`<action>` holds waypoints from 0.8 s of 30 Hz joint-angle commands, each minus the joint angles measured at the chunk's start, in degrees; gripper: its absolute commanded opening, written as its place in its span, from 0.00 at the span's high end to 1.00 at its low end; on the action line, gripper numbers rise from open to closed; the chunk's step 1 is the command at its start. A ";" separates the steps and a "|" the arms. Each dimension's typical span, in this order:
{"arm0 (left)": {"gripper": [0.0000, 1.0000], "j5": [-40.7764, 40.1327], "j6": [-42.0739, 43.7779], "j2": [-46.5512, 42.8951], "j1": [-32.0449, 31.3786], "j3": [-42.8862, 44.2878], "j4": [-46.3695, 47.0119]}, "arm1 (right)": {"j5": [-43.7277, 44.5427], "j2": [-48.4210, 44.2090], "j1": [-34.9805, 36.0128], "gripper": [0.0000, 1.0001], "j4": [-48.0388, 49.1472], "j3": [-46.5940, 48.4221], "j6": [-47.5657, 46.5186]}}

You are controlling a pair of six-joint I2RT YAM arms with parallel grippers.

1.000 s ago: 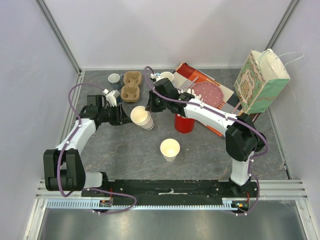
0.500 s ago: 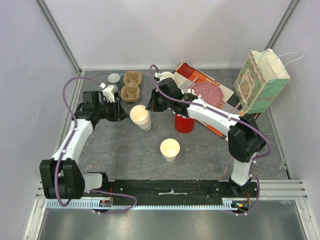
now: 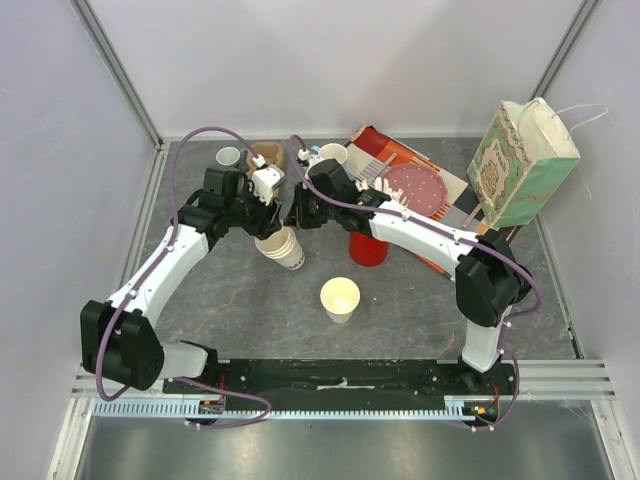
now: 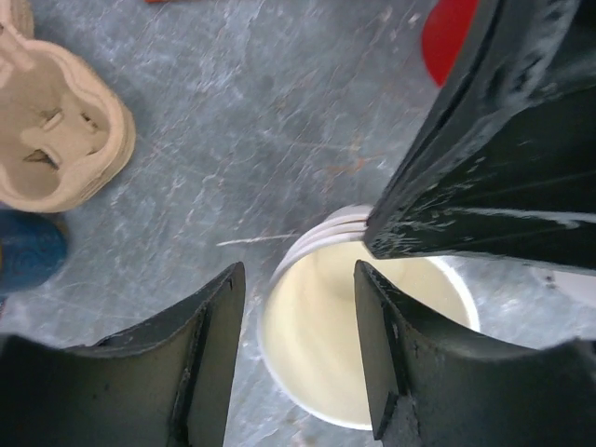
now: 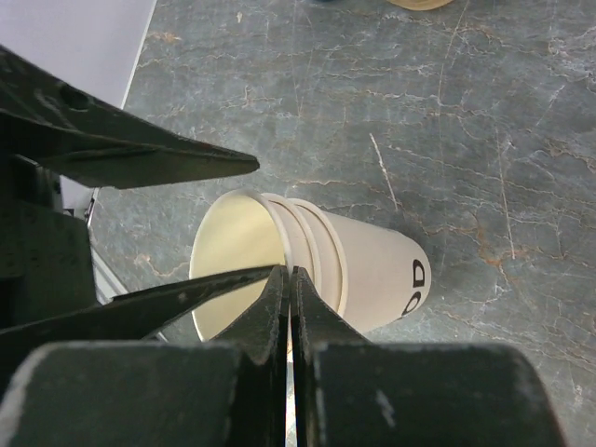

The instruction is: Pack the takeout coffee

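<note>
A tilted stack of cream-white takeout coffee cups (image 3: pixel 285 248) with dark lettering is between both arms, without lids. My right gripper (image 5: pixel 289 275) is shut on the top cup's rim and holds the stack (image 5: pixel 363 261) tipped above the table. My left gripper (image 4: pixel 298 279) is open and straddles the rim on the opposite side of the stack (image 4: pixel 345 335), one finger outside and one over the mouth. From above, the left gripper (image 3: pixel 270 225) and right gripper (image 3: pixel 293 220) meet at the stack. Another takeout cup (image 3: pixel 340 297) stands upright alone nearer the front.
A brown pulp cup carrier (image 4: pixel 56 140) lies behind the stack, next to a dark blue mug (image 4: pixel 26 256). A red cup (image 3: pixel 368 248) stands right of the stack. A small cup (image 3: pixel 229 157), a white mug (image 3: pixel 333 152) and a green paper bag (image 3: pixel 525 160) are at the back.
My left arm has swung right from beside the carrier to over the stack, and its jaws have opened wider. The right gripper keeps its hold, and the stack has shifted slightly.
</note>
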 commanded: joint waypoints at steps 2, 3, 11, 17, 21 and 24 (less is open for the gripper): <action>0.44 -6.85 12.31 1.09 -1.74 2.36 0.11 | -2.91 0.53 -0.03 1.00 1.01 3.31 -1.21; 0.46 -7.64 13.01 1.18 -2.09 2.53 0.03 | -3.17 0.70 -0.12 1.00 1.01 3.57 -1.21; 0.49 -6.16 16.53 -0.40 -2.45 2.36 -0.85 | -3.97 1.50 -0.12 1.00 0.39 4.02 -1.83; 0.60 -3.96 19.43 0.73 -2.45 3.59 -4.89 | -5.11 1.76 -0.12 1.00 0.65 4.46 -2.18; 0.59 -3.25 19.44 2.05 -2.53 4.03 -6.21 | -5.29 1.76 -0.12 1.00 0.74 4.46 -2.44; 0.59 -2.11 19.35 2.75 -2.45 4.47 -6.92 | -5.64 1.93 -0.12 1.00 0.92 4.46 -2.62</action>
